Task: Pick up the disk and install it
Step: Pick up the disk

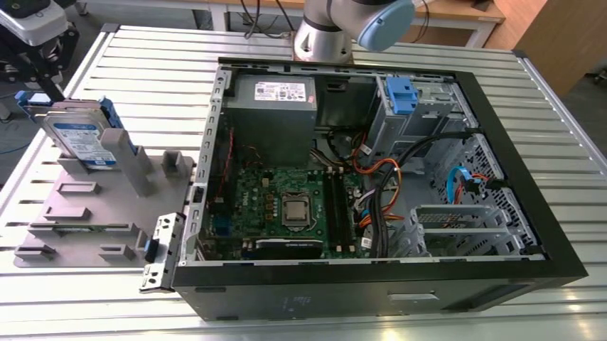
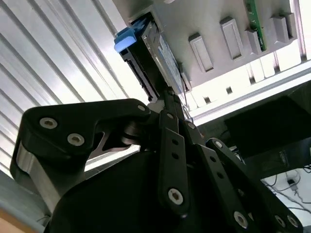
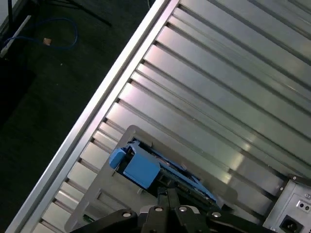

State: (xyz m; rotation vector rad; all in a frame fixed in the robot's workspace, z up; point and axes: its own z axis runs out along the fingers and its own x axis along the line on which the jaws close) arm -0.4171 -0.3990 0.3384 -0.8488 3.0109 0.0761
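Observation:
The disk [image 1: 79, 138], silver with a blue-and-white label and blue side rails, stands on edge in the grey holder block [image 1: 104, 213] at the exterior view's left. My gripper [image 1: 43, 85] hangs just above the disk's top edge. In the second wrist view the fingers of my gripper [image 2: 168, 92] come together to a point close to one end of the disk [image 2: 146, 53], with nothing between them. The first wrist view shows my gripper [image 3: 165, 190] over the blue rail of the disk [image 3: 141, 167], with the holder block [image 3: 104, 187] under it.
An open computer case [image 1: 379, 288] lies on the slatted aluminium table [image 1: 142, 64], right of the holder. Inside it are a grey power-supply box [image 1: 275, 99], the motherboard [image 1: 284, 206], cables and a drive bay with a blue caddy [image 1: 400, 96]. The arm's base [image 1: 328, 32] stands behind the case.

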